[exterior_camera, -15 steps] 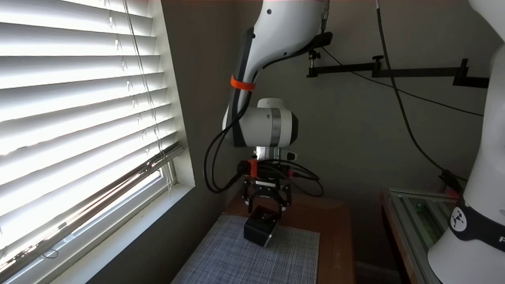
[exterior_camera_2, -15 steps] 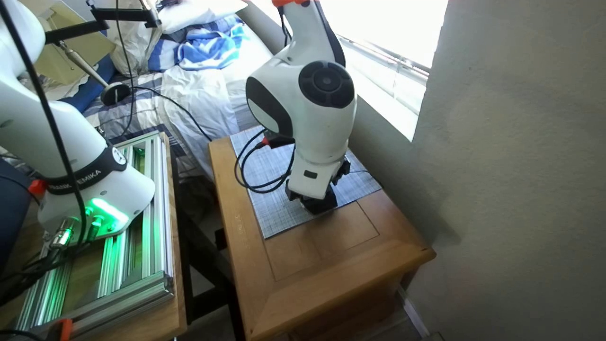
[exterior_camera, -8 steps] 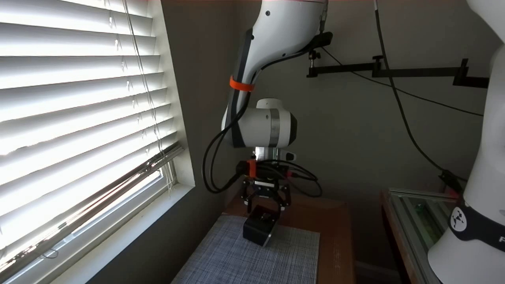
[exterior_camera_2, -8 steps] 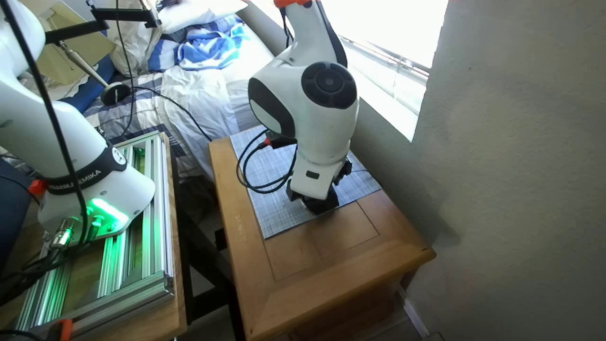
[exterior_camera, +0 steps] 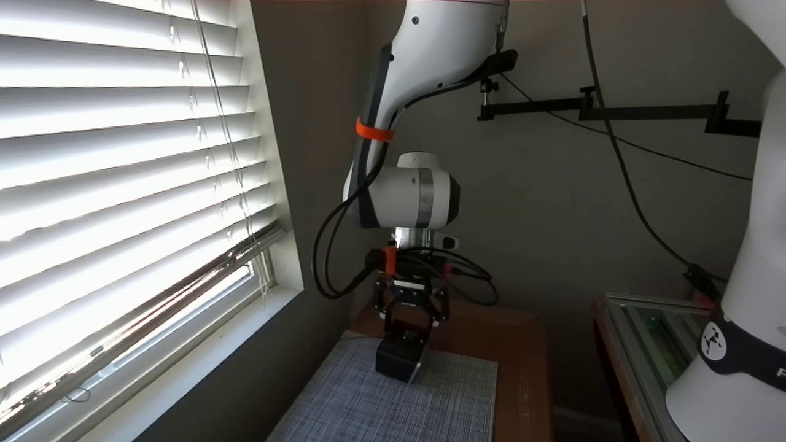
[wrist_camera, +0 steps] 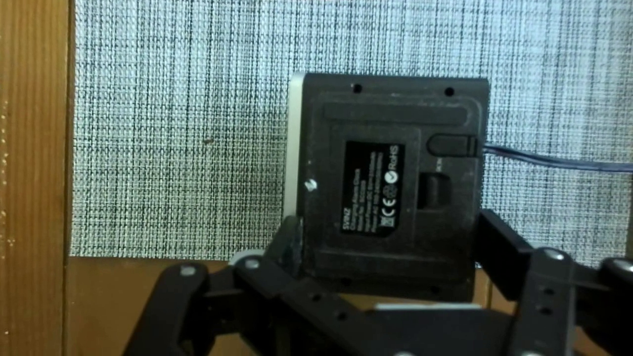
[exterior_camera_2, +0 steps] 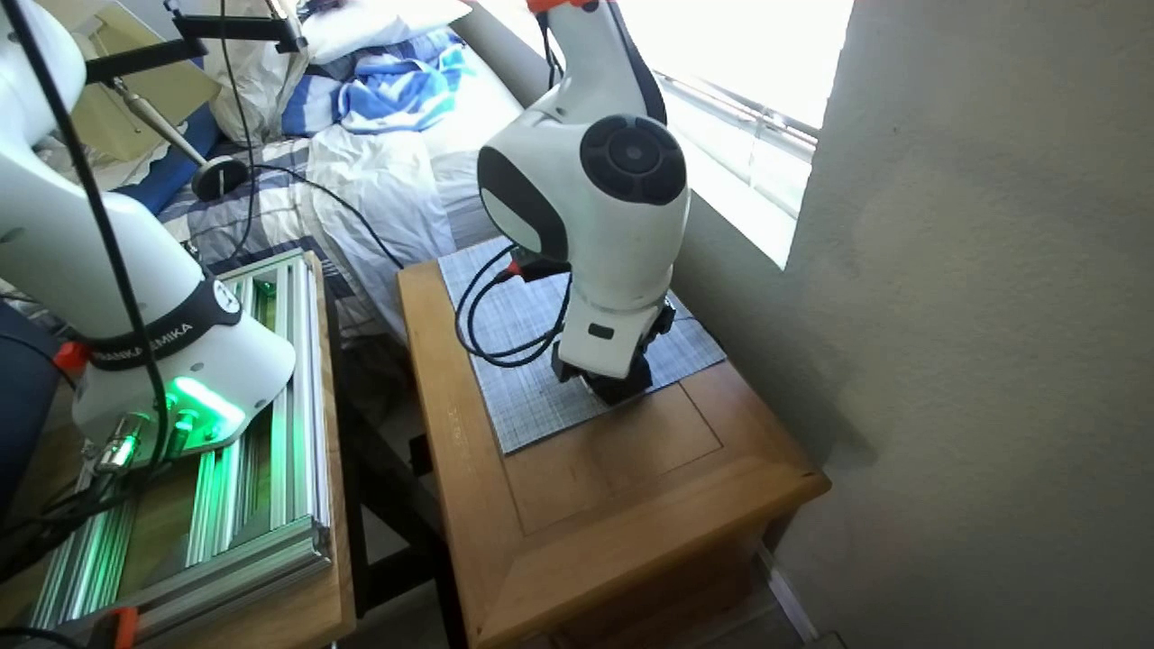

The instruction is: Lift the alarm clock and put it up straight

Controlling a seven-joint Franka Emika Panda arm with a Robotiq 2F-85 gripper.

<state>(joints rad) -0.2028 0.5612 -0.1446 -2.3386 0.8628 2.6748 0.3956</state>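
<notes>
One cord (wrist_camera: 549, 160) from clock (wrist_camera: 390, 183) across mat (wrist_camera: 183, 123)

Wrist view downward, close above the alarm clock (wrist_camera: 383, 183); exterior views farther back, window (exterior_camera: 123, 184) and mat (exterior_camera: 408, 402) in both.

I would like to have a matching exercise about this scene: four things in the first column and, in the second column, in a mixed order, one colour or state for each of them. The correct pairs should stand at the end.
Column 1
1. alarm clock
2. woven mat
3. arm strap
4. base light

Column 2
A. glowing green
B. orange
C. showing its printed label in the wrist view
D. spread flat on the wooden table

Right pairs: 1-C, 2-D, 3-B, 4-A
</notes>
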